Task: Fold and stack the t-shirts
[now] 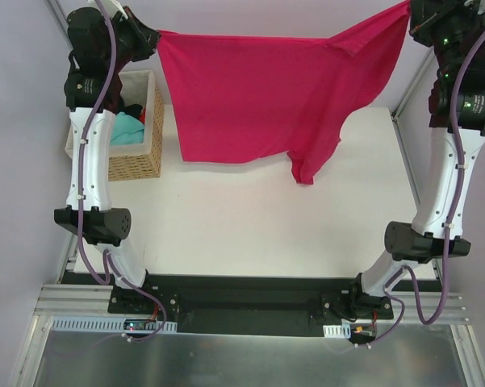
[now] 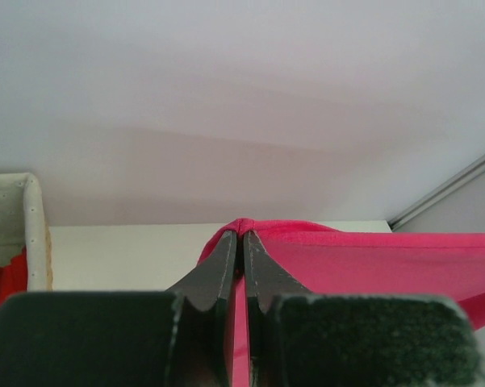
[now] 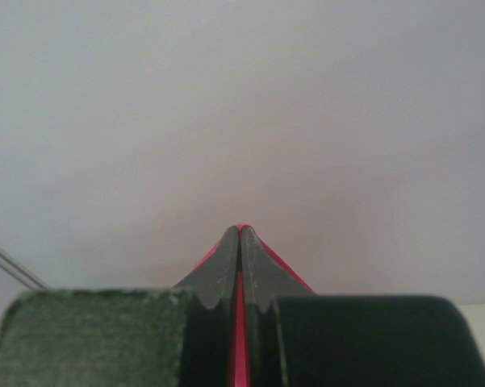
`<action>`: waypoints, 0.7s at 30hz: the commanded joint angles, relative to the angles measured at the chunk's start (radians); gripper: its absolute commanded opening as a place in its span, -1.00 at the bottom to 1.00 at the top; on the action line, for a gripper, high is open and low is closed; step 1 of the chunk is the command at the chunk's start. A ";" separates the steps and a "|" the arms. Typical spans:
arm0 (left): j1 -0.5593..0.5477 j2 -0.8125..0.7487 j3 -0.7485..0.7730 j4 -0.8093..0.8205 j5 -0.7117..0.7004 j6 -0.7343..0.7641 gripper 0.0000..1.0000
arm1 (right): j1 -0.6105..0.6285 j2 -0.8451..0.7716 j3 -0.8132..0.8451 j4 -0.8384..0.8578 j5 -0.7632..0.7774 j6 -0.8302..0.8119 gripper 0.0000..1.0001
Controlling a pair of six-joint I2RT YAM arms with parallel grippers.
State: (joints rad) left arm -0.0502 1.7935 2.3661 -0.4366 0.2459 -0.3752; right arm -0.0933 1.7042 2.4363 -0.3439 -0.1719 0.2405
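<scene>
- I see the pink shirt [image 1: 250, 97] spread in the air across the upper part of the overhead view, hanging like a curtain between my two raised arms.
- The left gripper [image 1: 151, 38] is at the upper left of that view and pinches the shirt's top left corner.
- The right gripper [image 1: 410, 14] is at the upper right edge and pinches the opposite top corner, which sits a little higher in the frame.
- The top edge of the shirt sags slightly between the two grips.
- The lower edge hangs above the far part of the table [image 1: 250, 234]. One flap drops lower just right of centre, and I cannot tell whether its tip touches the surface.
- In the left wrist view the jaws are closed tight on a fold of pink cloth at the lower centre, and the shirt [image 2: 371, 266] runs from there to the right edge of the frame.
- In the right wrist view the jaws are likewise clamped together, with a thin strip of the pink shirt [image 3: 239, 347] showing between them against a plain pale wall.
- The basket [image 1: 137, 165] stands on the table at the left of the overhead view, partly behind my left arm.
- A teal shirt [image 1: 127, 129] lies bunched inside the basket, with darker cloth beside it that I cannot make out clearly.
</scene>
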 commanded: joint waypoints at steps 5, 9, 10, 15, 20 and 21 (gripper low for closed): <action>0.013 -0.121 0.016 0.045 0.029 0.012 -1.00 | -0.008 -0.184 0.001 0.060 -0.003 -0.092 -0.99; 0.013 -0.241 -0.039 0.045 0.036 0.030 -1.00 | -0.008 -0.274 -0.025 0.025 -0.008 -0.138 -0.99; 0.013 -0.264 -0.069 0.045 0.039 0.033 -1.00 | -0.008 -0.299 -0.032 0.019 -0.009 -0.147 -0.99; 0.012 -0.431 -0.178 0.045 0.040 0.036 -1.00 | -0.008 -0.462 -0.080 -0.040 -0.023 -0.176 -0.99; 0.013 -0.562 -0.261 0.038 -0.023 0.042 -1.00 | -0.008 -0.575 -0.079 -0.110 -0.021 -0.201 -0.99; 0.013 -0.588 -0.261 0.030 -0.034 0.044 -1.00 | -0.008 -0.601 -0.079 -0.119 -0.020 -0.207 -0.99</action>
State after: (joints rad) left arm -0.0502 1.2797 2.1284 -0.4408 0.2710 -0.3519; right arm -0.0933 1.1702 2.3524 -0.4469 -0.1917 0.0784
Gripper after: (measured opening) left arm 0.011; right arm 0.010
